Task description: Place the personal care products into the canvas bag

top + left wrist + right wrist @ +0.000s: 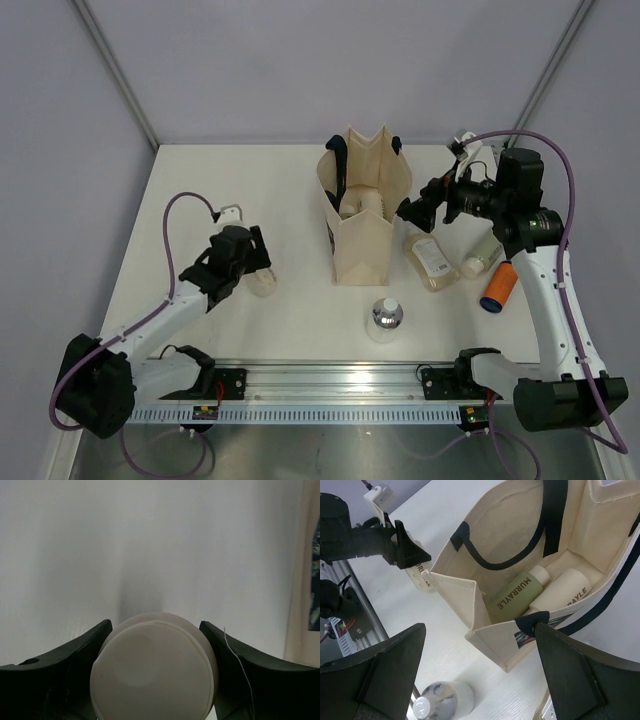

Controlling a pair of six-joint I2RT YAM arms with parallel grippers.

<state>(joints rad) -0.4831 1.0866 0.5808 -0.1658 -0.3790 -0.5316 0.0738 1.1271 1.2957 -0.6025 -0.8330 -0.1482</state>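
The bag (pixel 365 250) is seen standing upright near the middle of the table (pixel 200 180), its mouth open and its navy handles draped over the rim. Inside it, in the right wrist view, a green bottle (pixel 520 592) and a cream bottle (pixel 561 591) are found lying side by side on the bottom. The right gripper (pixel 412 210) is held above the table just right of the bag's rim, its fingers (pixel 395 672) spread wide apart with nothing between them. The left gripper (pixel 256 268) is lowered well to the left of the bag, and its fingers (pixel 70 672) are pressed against both sides of a white bottle (pixel 155 672), whose round end is turned to the wrist camera. An amber flask (pixel 430 260) is laid flat just beside the bag's right wall. Further right, a pale bottle (pixel 481 257) and an orange bottle (pixel 498 287) are seen lying close to the right arm. A clear bottle (pixel 386 316) with a silver cap is set upright in front of the bag, near the rail.
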